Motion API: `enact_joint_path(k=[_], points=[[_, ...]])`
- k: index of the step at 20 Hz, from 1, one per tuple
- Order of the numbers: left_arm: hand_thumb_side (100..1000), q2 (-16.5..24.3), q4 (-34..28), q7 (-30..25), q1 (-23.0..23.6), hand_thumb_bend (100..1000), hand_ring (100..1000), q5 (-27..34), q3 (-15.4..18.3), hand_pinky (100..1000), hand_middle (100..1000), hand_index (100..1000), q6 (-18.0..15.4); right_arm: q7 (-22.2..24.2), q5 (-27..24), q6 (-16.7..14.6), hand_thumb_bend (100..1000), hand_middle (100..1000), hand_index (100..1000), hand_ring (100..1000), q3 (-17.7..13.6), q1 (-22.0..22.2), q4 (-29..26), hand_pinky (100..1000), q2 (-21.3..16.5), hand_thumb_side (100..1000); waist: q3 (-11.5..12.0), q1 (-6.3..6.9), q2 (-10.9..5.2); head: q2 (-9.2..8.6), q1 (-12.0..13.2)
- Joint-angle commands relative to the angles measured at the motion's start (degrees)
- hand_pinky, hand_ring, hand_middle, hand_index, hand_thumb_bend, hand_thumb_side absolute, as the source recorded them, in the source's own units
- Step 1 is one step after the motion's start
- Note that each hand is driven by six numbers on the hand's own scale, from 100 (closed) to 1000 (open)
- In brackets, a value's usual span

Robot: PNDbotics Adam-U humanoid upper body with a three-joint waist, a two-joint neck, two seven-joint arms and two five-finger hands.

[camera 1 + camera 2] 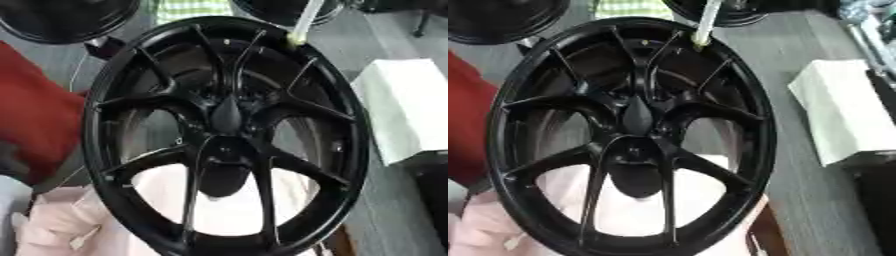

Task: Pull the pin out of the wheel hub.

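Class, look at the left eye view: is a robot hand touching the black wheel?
No. The black wheel fills the view with no hand on it; only a pale rod meets its upper rim.

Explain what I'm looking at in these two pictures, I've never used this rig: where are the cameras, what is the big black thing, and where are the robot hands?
Both pictures come from one stereo camera in the robot's head, looking down at the work: left eye and right eye, same moment, nearly the same picture.

The big black object filling both is an alloy wheel with thin paired spokes meeting at the hub. At its upper rim stands a thin pale stick with a yellowish tip; whether that is the pin, I cannot tell.

Under the wheel lies a pale pink cloth. To the right is a white box on the grey surface; to the left something red. Parts of other black wheels show at the top.

Neither robot hand shows in either view, so nothing is visibly held.
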Motion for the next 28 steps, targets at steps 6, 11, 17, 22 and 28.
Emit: enact_joint_path(k=[6, 11, 17, 22, 28], points=[[716, 0.7, -1.7, 2.8, -0.2, 100, 614, 0.2, 2.7, 622, 539, 746, -1.5, -7.7, 1.9, -4.1, 100, 471, 542, 980, -13.1, 10.0, 9.5, 933, -5.3, 285, -3.1, 2.98, -0.54, -1.42, 5.7], [705, 0.2, -2.0, 3.4, -1.0, 100, 614, 0.3, 3.0, 623, 539, 746, -2.1, -12.4, 6.6, -6.8, 100, 713, 771, 1000, -20.3, 17.8, 11.7, 939, 2.1, 246, -3.1, 4.21, 0.55, -2.57, 6.2], [700, 0.3, -2.1, 3.3, -1.7, 100, 614, 0.6, 2.6, 625, 539, 746, -2.4, -18.2, 12.4, -7.9, 100, 1000, 969, 1000, -20.4, 27.1, 13.0, 1000, 11.5, 264, -2.0, 4.36, 0.84, -2.79, 5.0], [707, 0.3, -1.9, 2.3, -2.2, 100, 614, 1.0, 1.7, 626, 539, 746, -2.0, -22.7, 17.0, -4.8, 100, 1000, 983, 1000, -21.2, 34.6, 10.0, 1000, 18.9, 293, -0.5, 3.92, 0.59, -3.14, 3.3], [712, 0.3, -1.9, 1.5, -2.3, 100, 614, 1.2, 1.1, 627, 539, 746, -1.7, -25.6, 21.4, -4.0, 100, 1000, 984, 1000, -23.2, 44.1, 0.8, 1000, 25.1, 199, 1.2, 3.13, 0.08, -2.1, 2.1]])
